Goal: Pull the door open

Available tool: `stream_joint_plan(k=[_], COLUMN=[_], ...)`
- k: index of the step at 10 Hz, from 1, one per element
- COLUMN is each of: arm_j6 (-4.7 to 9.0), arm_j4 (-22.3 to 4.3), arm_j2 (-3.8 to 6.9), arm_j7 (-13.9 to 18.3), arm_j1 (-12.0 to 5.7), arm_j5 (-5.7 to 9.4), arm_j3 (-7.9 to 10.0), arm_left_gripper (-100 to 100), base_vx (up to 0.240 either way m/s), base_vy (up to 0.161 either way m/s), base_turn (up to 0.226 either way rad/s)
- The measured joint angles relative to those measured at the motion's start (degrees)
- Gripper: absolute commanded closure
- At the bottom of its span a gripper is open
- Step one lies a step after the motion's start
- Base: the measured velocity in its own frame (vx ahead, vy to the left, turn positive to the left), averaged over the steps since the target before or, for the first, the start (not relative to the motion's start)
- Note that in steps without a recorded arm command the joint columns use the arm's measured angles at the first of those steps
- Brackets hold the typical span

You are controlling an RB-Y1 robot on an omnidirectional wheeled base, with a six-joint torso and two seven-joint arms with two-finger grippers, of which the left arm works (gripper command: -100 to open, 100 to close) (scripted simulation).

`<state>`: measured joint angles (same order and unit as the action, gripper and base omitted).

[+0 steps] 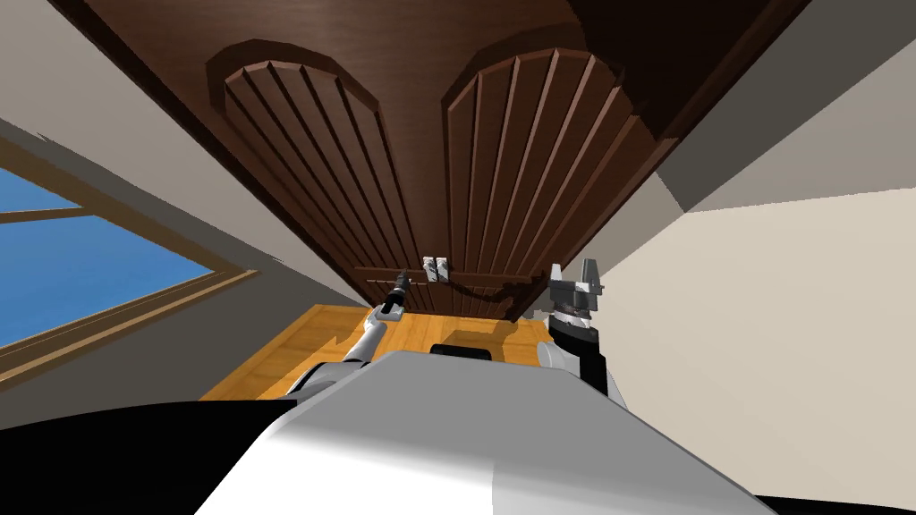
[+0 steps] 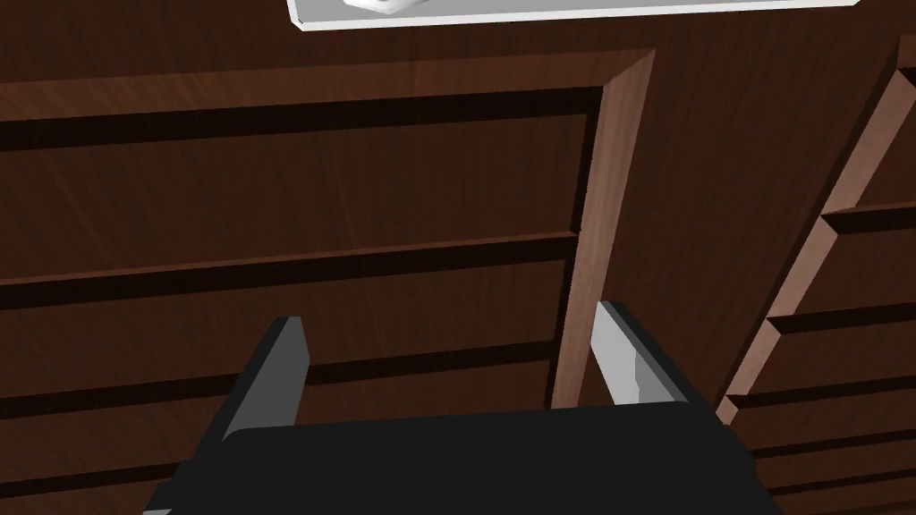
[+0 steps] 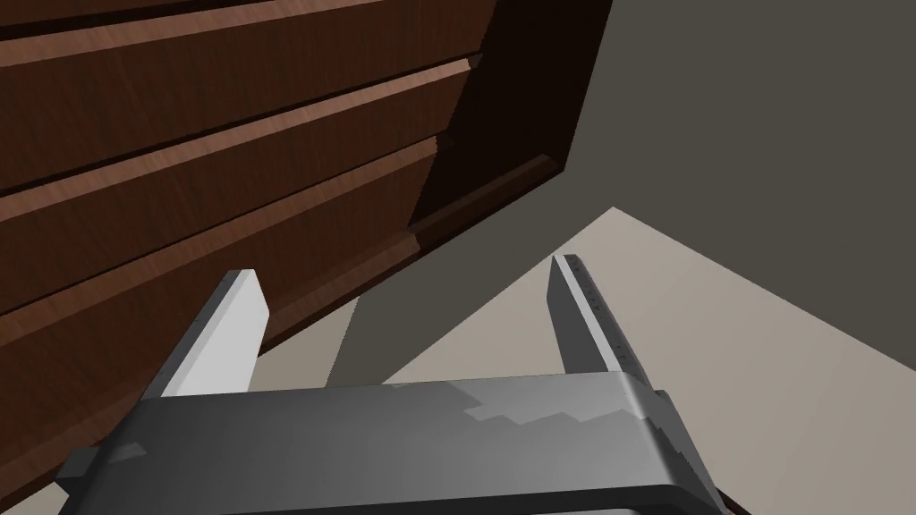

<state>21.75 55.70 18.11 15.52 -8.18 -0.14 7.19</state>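
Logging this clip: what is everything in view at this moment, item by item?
door: one, with two arched, ribbed leaves, dark brown wood, straight ahead and close.
handle plates: two, white, side by side where the leaves meet.
window: one, brown frame with blue behind it, in the wall on my left.
floor: one patch, orange-yellow wood, at the door's foot.
walls: grey beside the door, beige on my right.
left gripper: one, light grey fingers open, facing the left leaf near the handle plates.
right gripper: one, light grey fingers open, by the door's right edge.
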Motion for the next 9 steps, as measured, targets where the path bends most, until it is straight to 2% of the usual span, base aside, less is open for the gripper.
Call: stream_joint_plan(k=[1, 2, 3, 4, 9], arm_j6=[0.37, -0.06, 0.34, 0.54, 0.32], arm_j4=[-0.19, 1.62, 0.42, 0.18, 0.41], arm_j2=[-0.90, -1.57, -1.61, -1.62, -1.71], arm_j7=[-0.26, -0.28, -0.14, -0.11, -0.17], arm_j1=[-0.66, -0.47, -1.56, -1.72, -1.58], arm_j5=[-0.11, -0.20, -0.20, -0.20, -0.24], arm_j3=[-0.23, -0.80, -1.11, -1.14, -1.23], arm_left_gripper=[-100, -100, -100, 100, 100], base_vx=[0.204, 0.136, 0.049, 0.000, -0.011], base_vy=[-0.095, -0.089, -0.034, 0.000, 0.006], base_turn=[-0.232, -0.044, 0.005, 0.000, -0.005])
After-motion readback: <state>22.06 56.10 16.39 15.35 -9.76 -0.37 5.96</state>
